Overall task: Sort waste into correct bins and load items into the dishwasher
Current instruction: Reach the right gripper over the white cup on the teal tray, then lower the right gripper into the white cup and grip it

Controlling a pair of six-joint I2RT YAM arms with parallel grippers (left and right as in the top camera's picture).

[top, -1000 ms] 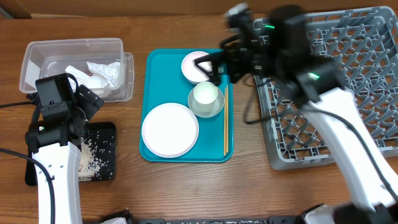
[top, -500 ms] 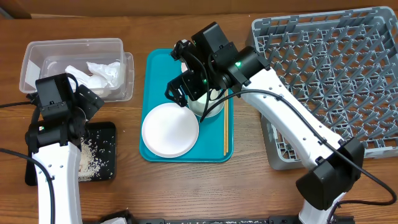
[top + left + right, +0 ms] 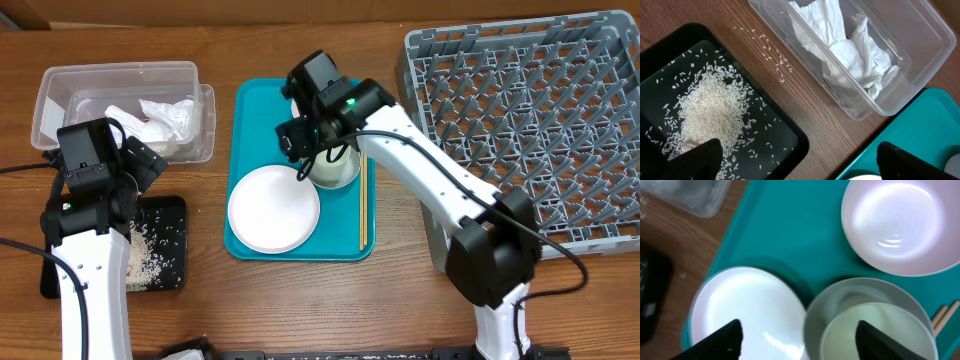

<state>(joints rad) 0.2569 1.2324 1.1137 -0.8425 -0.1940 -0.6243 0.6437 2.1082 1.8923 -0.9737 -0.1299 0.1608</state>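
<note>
**Q:** What is seen nearest, and how are the left jaws set?
**A:** The black tray [image 3: 170, 215] is placed at the near left, with rice crumbs [image 3: 710, 107] heaped in it. A few grains [image 3: 771, 56] are scattered on the table [image 3: 400, 300] between it and the clear tub [image 3: 120, 75]. The left gripper [image 3: 807, 162] is held near the tray's far edge, jaws spread wide and empty.

**Q:** How is the teal tray [image 3: 255, 120] loaded?
**A:** The plate [image 3: 273, 208] is set in its near-left corner, close to the rim. The chopsticks [image 3: 362, 195] are laid along the right rim, long axis running near to far. Beyond the plate, the cup [image 3: 332, 150] is nested in the grey metal bowl [image 3: 340, 182]. The right gripper [image 3: 797, 340] is poised where plate and bowl meet, jaws wide and empty. The pinkish bowl [image 3: 900, 225] is placed farthest, mouth upward.

**Q:** What room is left?
**A:** Only a narrow strip of wood is left between the teal tray and the dish rack [image 3: 520, 110] at the far right. Napkins [image 3: 165, 118] are contained in the tub at the far left.
</note>
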